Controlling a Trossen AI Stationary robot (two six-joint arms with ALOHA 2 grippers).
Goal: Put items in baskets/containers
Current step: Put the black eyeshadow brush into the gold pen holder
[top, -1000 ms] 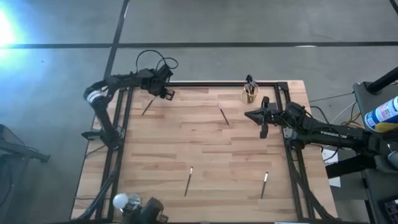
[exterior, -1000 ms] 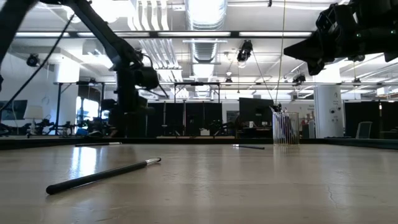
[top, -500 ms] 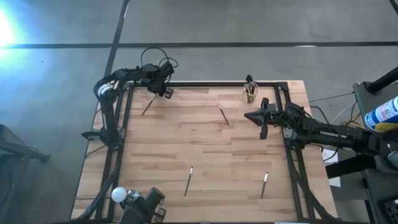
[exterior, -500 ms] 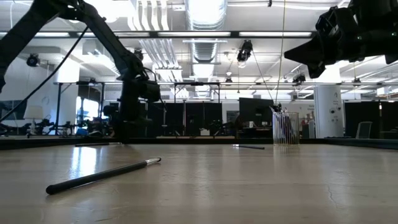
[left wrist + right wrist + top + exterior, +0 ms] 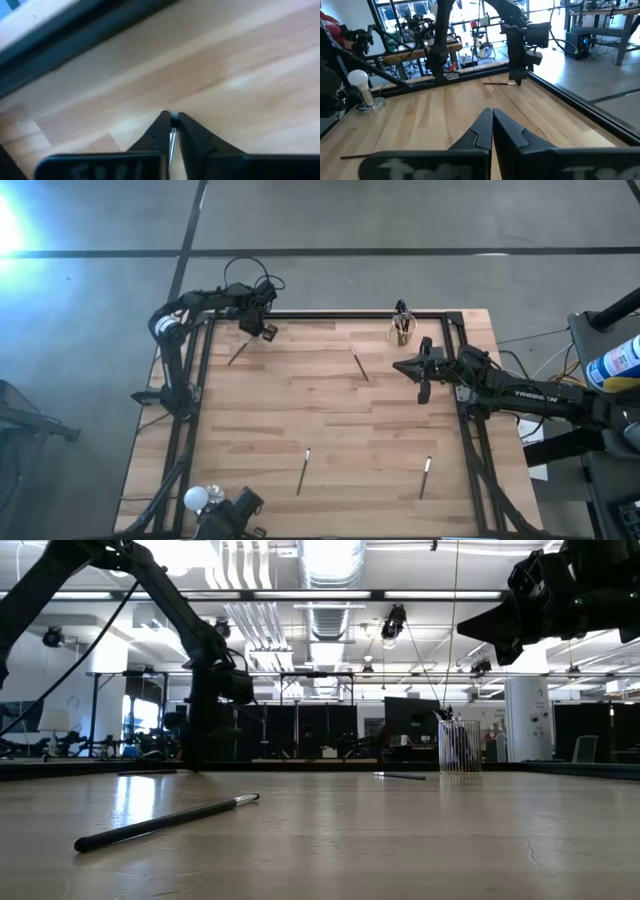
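Note:
Several thin dark sticks lie flat on the wooden table: one at the far left [image 5: 237, 352], one mid-far [image 5: 358, 363], and two near the front [image 5: 302, 470] [image 5: 425, 477]. The amber cup [image 5: 402, 332] stands at the far right edge with sticks upright in it; it also shows in the low view [image 5: 457, 747]. My left gripper [image 5: 252, 330] points down at the far end of the far-left stick, its fingers nearly closed around the pale tip [image 5: 172, 134]. My right gripper [image 5: 398, 365] hovers shut and empty above the table, just near of the cup. My left gripper has the stick's pale silvery tip end [image 5: 172, 134] between its two fingertips, coming from above and pointing down at the table. The rest of the stick [image 5: 497, 83] still lies flat on the wood, running off toward the near left.
A round white ball on a stand [image 5: 197, 500] sits at the table's near left corner. A black frame rail [image 5: 330, 314] runs along the far edge just behind my left gripper. Bare wood [image 5: 330, 415] lies between the sticks in the middle.
My left gripper has moved a little toward the table's left edge and come down, so its fingers now stand on the table at the far-left stick's far end. The sticks have not moved.

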